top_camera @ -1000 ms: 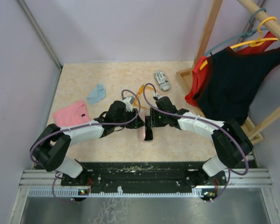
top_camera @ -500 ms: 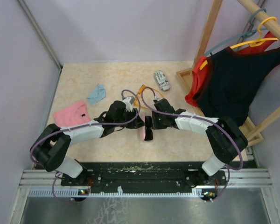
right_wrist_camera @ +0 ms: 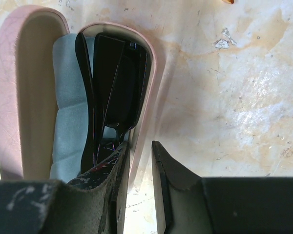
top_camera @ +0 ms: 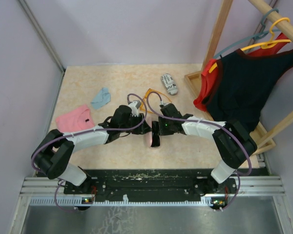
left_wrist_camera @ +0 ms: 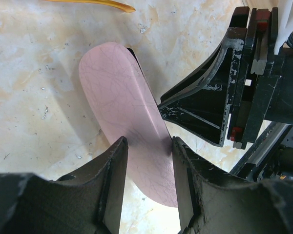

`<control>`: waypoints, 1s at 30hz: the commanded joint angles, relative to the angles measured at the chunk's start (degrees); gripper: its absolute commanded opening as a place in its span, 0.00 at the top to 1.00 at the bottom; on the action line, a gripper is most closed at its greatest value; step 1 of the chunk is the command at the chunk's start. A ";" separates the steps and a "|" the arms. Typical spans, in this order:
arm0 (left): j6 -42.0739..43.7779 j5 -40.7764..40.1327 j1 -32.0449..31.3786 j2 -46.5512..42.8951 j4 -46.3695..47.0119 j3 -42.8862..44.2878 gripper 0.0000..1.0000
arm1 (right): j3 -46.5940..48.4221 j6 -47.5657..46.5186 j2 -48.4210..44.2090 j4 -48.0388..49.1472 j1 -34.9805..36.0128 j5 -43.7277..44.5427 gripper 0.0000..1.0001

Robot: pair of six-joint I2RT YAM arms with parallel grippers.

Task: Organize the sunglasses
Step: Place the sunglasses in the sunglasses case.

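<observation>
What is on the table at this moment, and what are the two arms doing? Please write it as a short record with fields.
Pink case: open, on the table
Black sunglasses: folded, inside the pink case
Orange sunglasses: on the table beyond the pink case, in no case
Left tool: holds one half of the pink case
Right tool: astride the pink case's rim, not yet closed
Printed case: farther back, untouched
</observation>
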 commanded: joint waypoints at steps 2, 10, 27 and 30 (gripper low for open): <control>0.48 1.02 -0.14 0.01 -0.16 1.28 0.53 | 2.92 -1.01 1.56 2.47 0.41 -0.07 0.75; 0.51 1.14 -0.14 0.14 -0.01 1.24 0.53 | 4.11 -1.95 4.52 1.65 0.41 0.82 0.75; 0.45 1.19 -0.14 0.30 0.04 1.24 0.53 | 5.68 -3.60 7.16 0.11 2.31 -1.69 0.73; 0.52 1.17 -0.14 0.27 -0.07 1.26 0.53 | 5.39 -3.28 6.25 0.08 2.34 -0.22 0.73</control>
